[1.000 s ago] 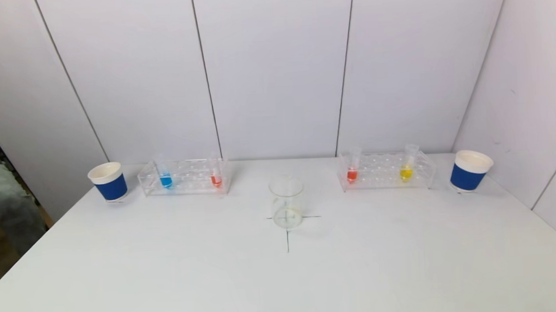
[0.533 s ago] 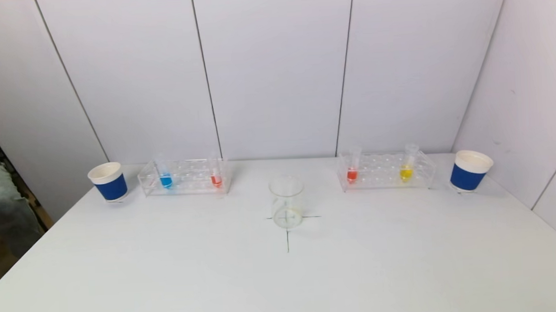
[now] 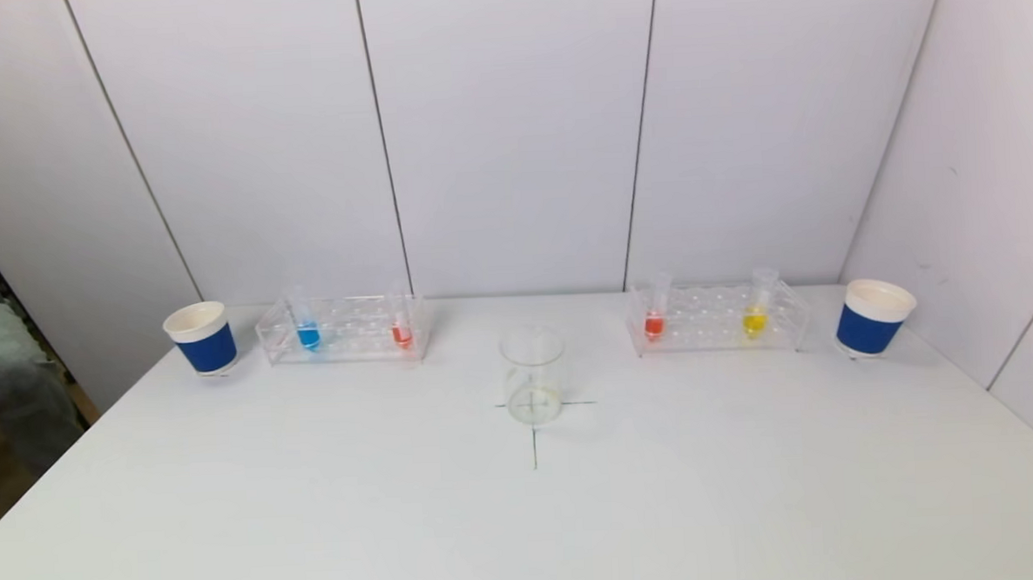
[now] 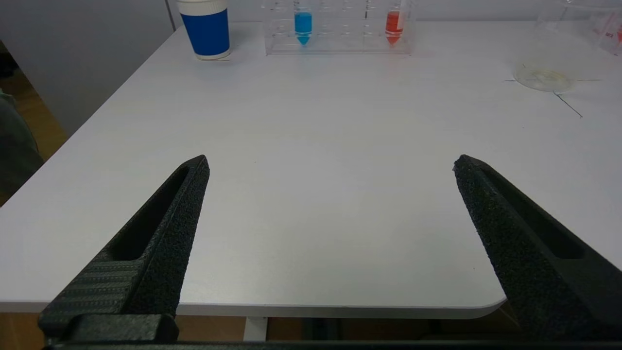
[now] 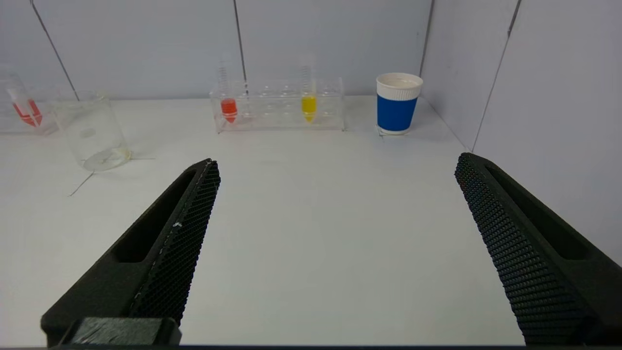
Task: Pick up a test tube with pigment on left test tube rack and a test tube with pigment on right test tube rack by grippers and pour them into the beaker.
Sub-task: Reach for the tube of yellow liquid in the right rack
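Four pigment tubes are seen from the head: a blue tube point(image 3: 308, 330) and a red tube point(image 3: 401, 328) in the left test tube rack point(image 3: 344, 330) near the far left of the worktop point(image 3: 526, 516), a red-orange tube point(image 3: 655, 317) and a yellow tube point(image 3: 755, 314) in the right test tube rack point(image 3: 716, 318) near the far right. The beaker point(image 3: 532, 375) is set midway between the racks, towards the far edge. A light clear rack could be dragged if a tube is lifted off-axis.

From the left wrist, the left tool point(image 4: 330, 163) is seen wide open, holding nothing, above the near edge.

From the right wrist, the right tool point(image 5: 337, 163) is likewise spread and empty, well apart from the racks. The beaker could be clipped and tipped on approach.
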`<state>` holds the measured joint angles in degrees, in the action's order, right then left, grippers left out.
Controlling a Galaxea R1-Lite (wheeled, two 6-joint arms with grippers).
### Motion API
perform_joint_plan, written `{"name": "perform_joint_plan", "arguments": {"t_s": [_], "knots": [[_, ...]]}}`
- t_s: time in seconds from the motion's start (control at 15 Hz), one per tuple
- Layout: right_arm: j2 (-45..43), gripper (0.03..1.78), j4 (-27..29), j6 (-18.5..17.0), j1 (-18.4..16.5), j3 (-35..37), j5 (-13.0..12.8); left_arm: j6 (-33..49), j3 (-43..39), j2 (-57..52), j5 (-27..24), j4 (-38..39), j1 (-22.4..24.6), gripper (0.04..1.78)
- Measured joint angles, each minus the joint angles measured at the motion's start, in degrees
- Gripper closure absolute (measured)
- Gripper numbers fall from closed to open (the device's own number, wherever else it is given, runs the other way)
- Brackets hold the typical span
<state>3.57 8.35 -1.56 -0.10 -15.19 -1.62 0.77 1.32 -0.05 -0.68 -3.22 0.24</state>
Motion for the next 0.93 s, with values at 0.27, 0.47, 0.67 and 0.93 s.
{"name": "perform_joint_plan", "arguments": {"t_s": [0.27, 0.47, 0.67, 0.93], "knots": [[7.73, 0.05, -0.15, -0.06, -0.01, -6.66, 0.57, 0.0, 0.0, 0.0, 0.0, -0.02, 0.0, 0.06], [14.18, 0.05, -1.99, -0.34, 0.0, -9.83, 0.66, 0.0, 0.0, 0.0, -0.02, -0.02, 0.0, 0.06], [22.05, 0.05, -6.95, -0.59, 0.05, -11.3, 0.68, 0.0, 0.0, 0.0, 0.0, -0.02, 0.0, 0.06], [34.52, 0.05, -18.32, -0.87, 0.1, -11.29, 0.68, -0.02, 0.0, 0.0, 0.0, -0.02, 0.0, 0.06]]}}
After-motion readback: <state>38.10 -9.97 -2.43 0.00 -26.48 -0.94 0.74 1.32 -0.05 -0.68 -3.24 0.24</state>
